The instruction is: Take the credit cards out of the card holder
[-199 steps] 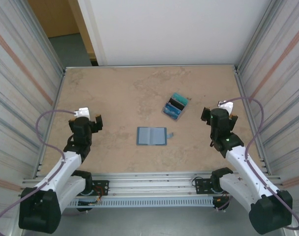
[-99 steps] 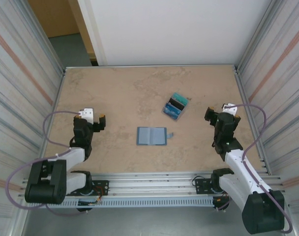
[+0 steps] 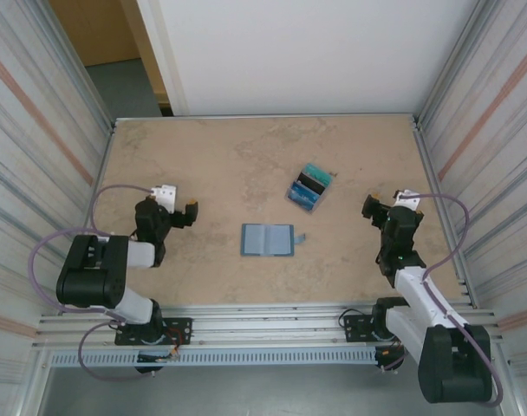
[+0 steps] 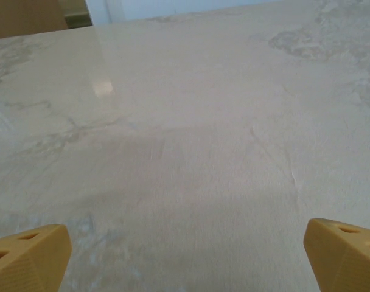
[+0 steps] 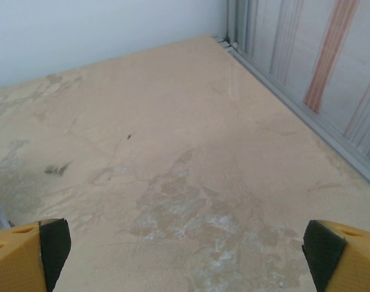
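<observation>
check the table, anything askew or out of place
Nothing spilled or damaged. The credit cards sit in a pile turned diagonally, apart from the card holder, which lies open and straight.

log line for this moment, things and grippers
card holder: open flat, mid-table | credit cards: piled apart, beyond it | left gripper: open, empty | right gripper: open, empty

Even, bright overhead light; small glare patch on table (image 4: 103,89) (left wrist view); soft shadows, sharp focus.
</observation>
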`<state>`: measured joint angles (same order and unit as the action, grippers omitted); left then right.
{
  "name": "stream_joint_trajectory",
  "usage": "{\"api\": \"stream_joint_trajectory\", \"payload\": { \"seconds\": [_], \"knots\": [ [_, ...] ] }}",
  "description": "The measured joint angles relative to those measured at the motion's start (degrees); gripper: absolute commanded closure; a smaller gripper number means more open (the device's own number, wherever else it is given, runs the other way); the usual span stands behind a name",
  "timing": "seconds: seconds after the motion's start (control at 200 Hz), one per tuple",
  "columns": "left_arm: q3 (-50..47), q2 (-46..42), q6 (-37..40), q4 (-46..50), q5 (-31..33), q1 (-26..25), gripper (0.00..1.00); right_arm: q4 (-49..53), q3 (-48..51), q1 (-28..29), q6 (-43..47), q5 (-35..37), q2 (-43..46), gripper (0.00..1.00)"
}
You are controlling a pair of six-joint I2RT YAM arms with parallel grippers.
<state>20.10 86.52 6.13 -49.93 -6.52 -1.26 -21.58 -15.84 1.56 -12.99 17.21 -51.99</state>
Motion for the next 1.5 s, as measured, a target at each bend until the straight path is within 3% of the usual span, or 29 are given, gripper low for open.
{"api": "stream_joint_trajectory", "payload": {
  "seconds": [0.14,0.401,0.747,1.017,1.323,1.503],
  "knots": [
    [3.04,0.07,-1.31,1.14,-0.46,2.67,0.01,-6.32,0.0,-0.46,1.49,-2.32,-6.49,0.01],
    [3.04,0.09,-1.86,4.02,-0.59,2.54,0.01,-15.47,0.0,-4.26,2.6,-5.68,-18.12,0.01],
    [3.04,0.09,-1.86,5.01,-0.55,2.38,0.01,-27.19,-0.02,-5.14,2.8,-9.07,-29.31,0.01],
    [3.04,0.09,-1.86,5.2,-0.55,2.27,0.01,-27.19,-3.37,-4.79,3.76,-11.52,-36.02,0.01],
    [3.04,0.09,-1.86,5.2,-0.52,2.27,0.01,-25.53,-6.88,-5.79,6.71,-22.03,-36.26,0.01],
    [3.04,0.09,-1.86,5.2,-0.52,2.27,0.01,-25.4,-6.88,-5.99,7.5,-24.0,-36.26,0.01]
  ]
}}
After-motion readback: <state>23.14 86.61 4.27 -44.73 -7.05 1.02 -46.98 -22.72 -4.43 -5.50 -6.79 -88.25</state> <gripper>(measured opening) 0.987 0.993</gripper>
